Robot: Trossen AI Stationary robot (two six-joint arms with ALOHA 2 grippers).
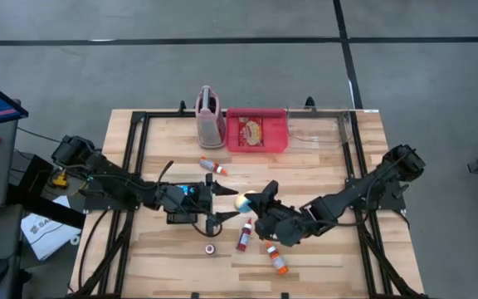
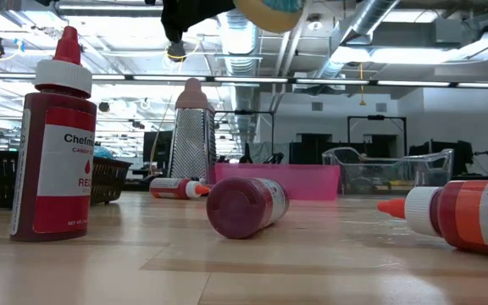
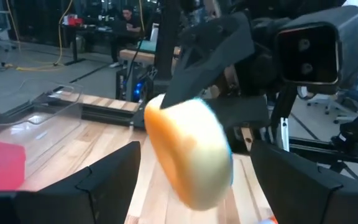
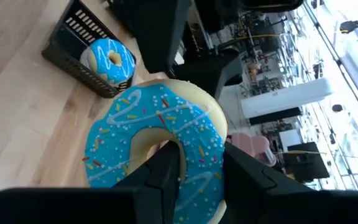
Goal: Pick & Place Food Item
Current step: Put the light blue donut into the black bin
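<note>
On my wooden desk (image 1: 322, 166): a pink grater (image 1: 209, 117), a red tray (image 1: 256, 131) and a clear tray (image 1: 319, 129) along the far edge. I count four red sauce bottles, one near the grater (image 1: 212, 166), one upright (image 1: 211, 248), two lying at the near side (image 1: 245, 236) (image 1: 277, 259). A black basket (image 2: 100, 180) sits to one side.

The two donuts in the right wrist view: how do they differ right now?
The held donut is clamped in the right pincer, one finger through its hole, lifted off the table between both arms; the other donut lies loose in the black basket. The held donut's sprinkles show clearly; on the basket one I cannot make them out. Both have blue icing on a pale ring.
</note>
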